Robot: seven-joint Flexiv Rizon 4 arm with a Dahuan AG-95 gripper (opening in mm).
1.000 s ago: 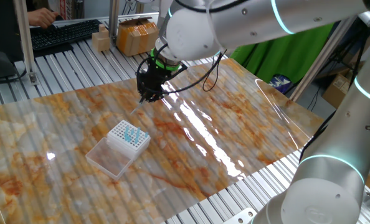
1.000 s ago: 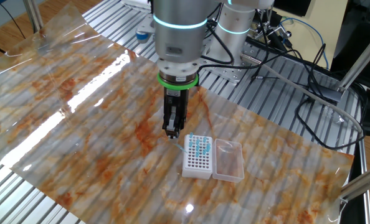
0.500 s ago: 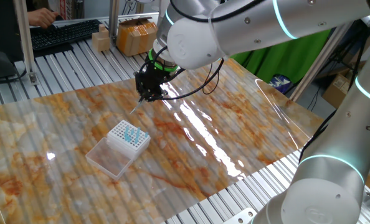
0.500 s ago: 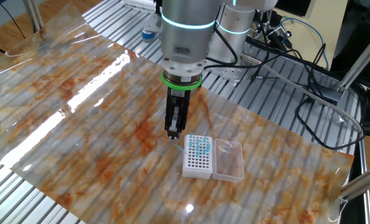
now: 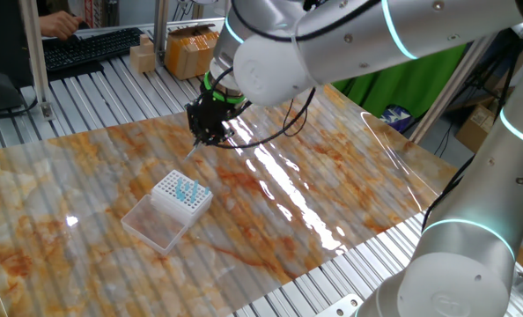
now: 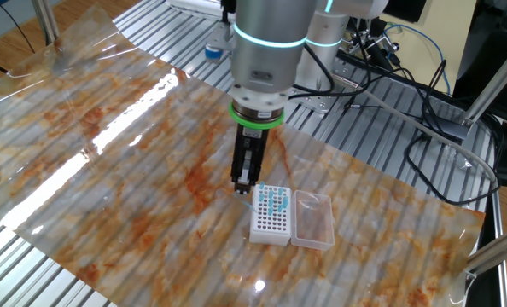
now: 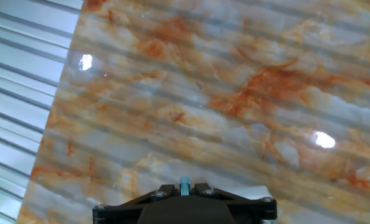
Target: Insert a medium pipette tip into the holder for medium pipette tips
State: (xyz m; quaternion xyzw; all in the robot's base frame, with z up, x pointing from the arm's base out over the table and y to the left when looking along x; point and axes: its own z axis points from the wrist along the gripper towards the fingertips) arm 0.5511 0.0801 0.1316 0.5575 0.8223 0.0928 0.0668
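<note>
At the bottom centre of the hand view, the gripper is seen closed on the medium pipette tip, whose pale blue end pokes up between the dark fingers. Beyond it mostly the marbled table cover fills that frame, with a pale corner, possibly the rack, just showing at the lower right.

In the other fixed view, the holder for medium pipette tips is found low in the middle of the frame, its clear lid lying open on its right, and a bunch of teal tips standing in the far rows. The gripper hangs just to the upper left of the holder, above the table and not over the grid.

In the one fixed view, the tip is seen slanting down from the gripper, with the holder lower in the frame.

The carrying step is judged to be in hand, with insertion not yet begun. For the next move, the tip must be brought over a free hole, aligned upright with it, and lowered gently before being released.
</note>
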